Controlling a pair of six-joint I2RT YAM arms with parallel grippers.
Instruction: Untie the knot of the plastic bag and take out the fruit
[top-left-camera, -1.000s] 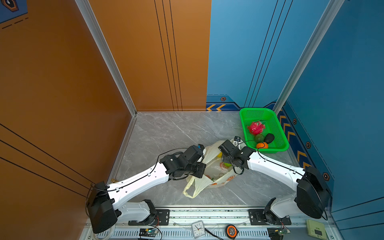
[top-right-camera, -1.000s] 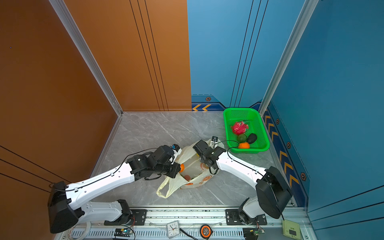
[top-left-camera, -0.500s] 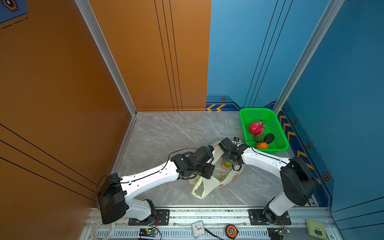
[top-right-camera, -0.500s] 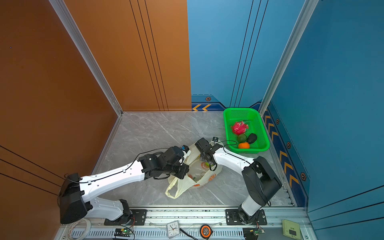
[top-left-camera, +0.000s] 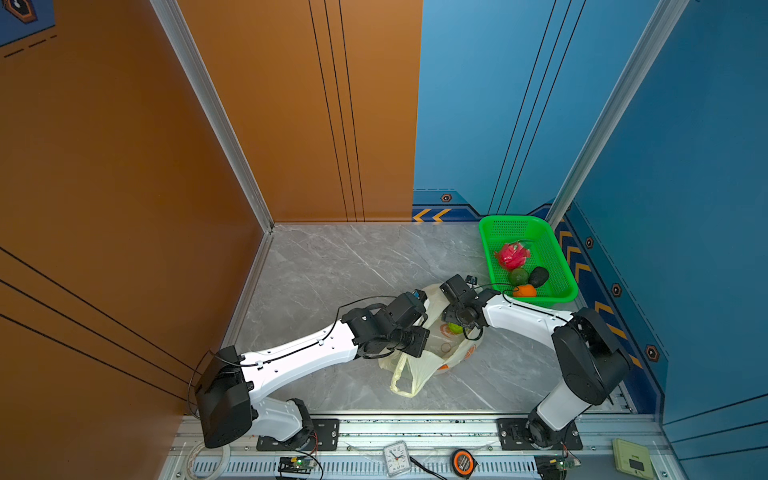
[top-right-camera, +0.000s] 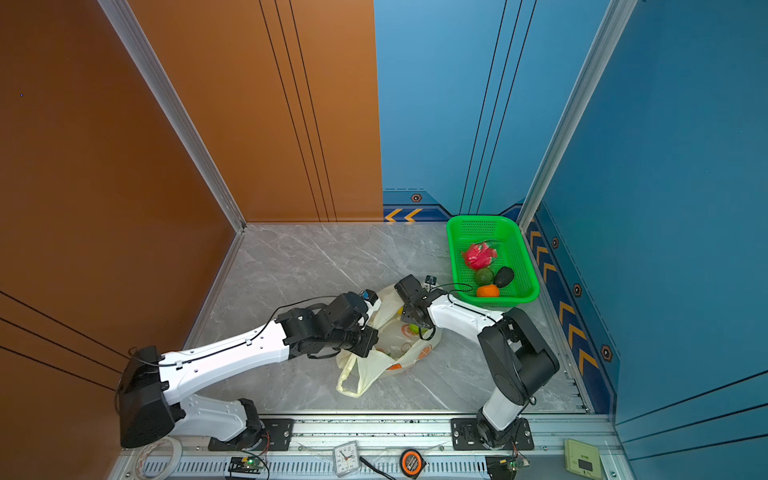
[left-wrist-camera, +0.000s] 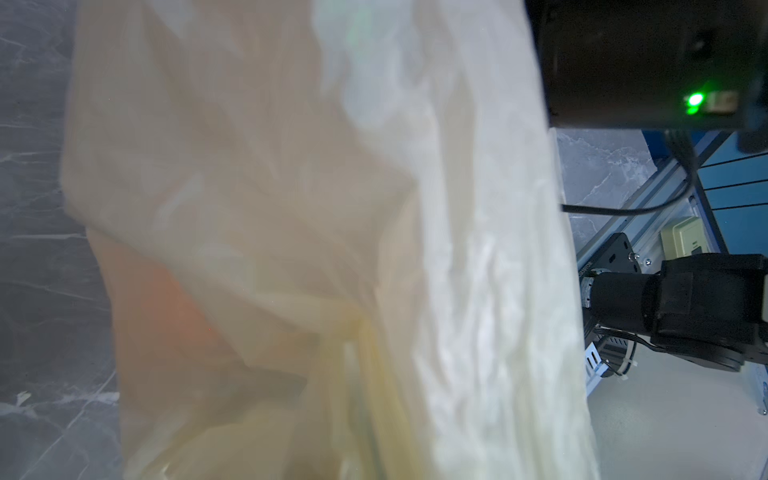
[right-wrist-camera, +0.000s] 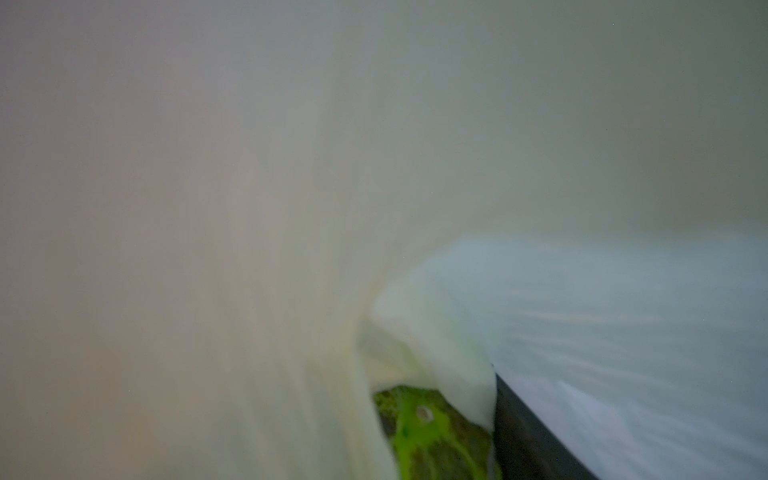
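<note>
Overhead first, both top views. The plastic bag (top-left-camera: 451, 353) (top-right-camera: 399, 357) lies on the grey marble worktop (top-left-camera: 332, 270) between the two arms. Its mouth is open upward, and one handle loop (top-left-camera: 402, 390) lies slack toward the rail. The left gripper (top-left-camera: 417, 347) sits at the bag's left rim, its fingers hidden under the wrist. The right gripper (top-left-camera: 457, 322) (top-right-camera: 413, 322) points down into the mouth, right over a green fruit (top-left-camera: 455, 328) (top-right-camera: 414, 328) inside the bag. Its fingers are partly buried in film, but they are wide apart.

The green basket (top-left-camera: 511, 217) (top-right-camera: 482, 217) stands in the far right corner, apart from the bag. It holds a dragon fruit (top-left-camera: 513, 255), a round green fruit (top-left-camera: 518, 275), an avocado (top-left-camera: 539, 276) and an orange (top-left-camera: 524, 291), the last three bunched at the near end.

Left wrist view. Cream bag film (left-wrist-camera: 291, 208) fills most of the frame, with worktop (left-wrist-camera: 41, 208) along one side. The pleats converge tightly at the frame edge where the closed fingers sit. This reads as a pinch on the bag wall, though the fingers themselves are covered.

Right wrist view. Heavy blur, film (right-wrist-camera: 208, 208) nearly everywhere. A patch of the green fruit (right-wrist-camera: 419, 428) shows close up, with a dark straight edge beside it that is too blurred to name.
</note>
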